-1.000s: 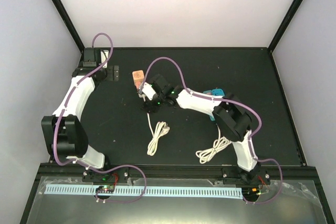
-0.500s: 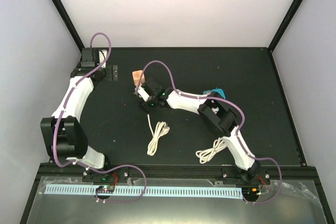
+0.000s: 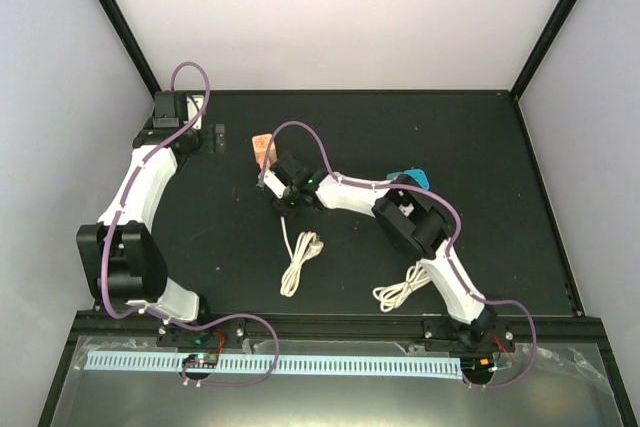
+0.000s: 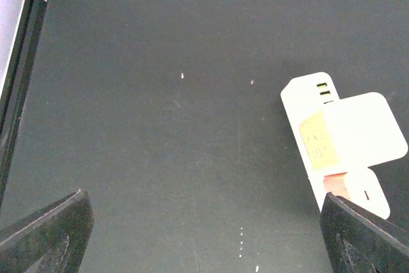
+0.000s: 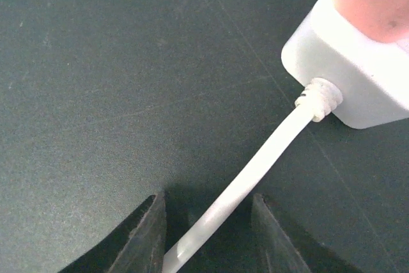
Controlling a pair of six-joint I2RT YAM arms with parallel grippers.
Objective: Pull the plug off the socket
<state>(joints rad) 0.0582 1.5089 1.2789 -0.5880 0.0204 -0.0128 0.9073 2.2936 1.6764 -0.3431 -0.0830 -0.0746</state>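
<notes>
**Right jaws straddle the cable at the socket; left gripper wide open**

The plug (image 5: 358, 75) is an orange-pink block. A glossy round white cable (image 5: 255, 164) runs out of the socket. The plug sits on top of the socket (image 4: 339, 145), a flat white block with slots and a ribbed strain relief. The socket lies on the matte black table (image 4: 160, 126), which is faintly scratched and speckled.

The right gripper (image 5: 208, 201) sits just beside the socket on the cable side, with its dark fingers (image 5: 144, 234) on either side of the cable. The jaws are partly closed with a dark gap on one side, so they are not clamped.

The left gripper (image 4: 203, 206) is near the socket on the opposite side, spread fully and holding nothing.

Well apart from the socket on the near side lie two loose white cable coils (image 3: 300, 265) (image 3: 405, 289). A blue object (image 3: 410, 177) is half hidden behind the right arm. Nothing blocks the plug.

Compared with a second ago, the right elbow has folded in toward the socket and the wrist sits closer to it. The left arm has barely shifted, and the socket is in the same spot.
</notes>
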